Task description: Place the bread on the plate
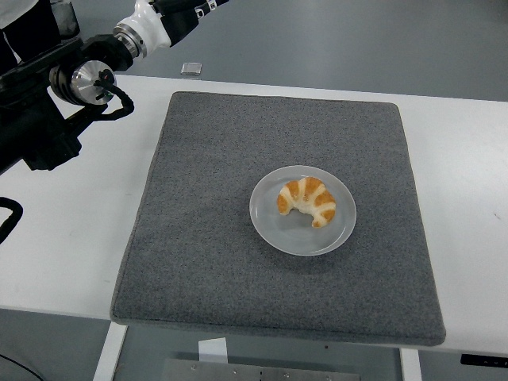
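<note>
A croissant-shaped bread, golden with pale stripes, lies on the small white plate in the middle of the grey mat. My left arm is raised at the top left corner, well away from the plate. Its forearm runs out of the picture's top edge, so the hand itself is cut off. The right arm does not show.
The grey mat covers most of the white table. A small pale square object lies on the floor beyond the mat's far left corner. A person's dark clothing shows at the top left.
</note>
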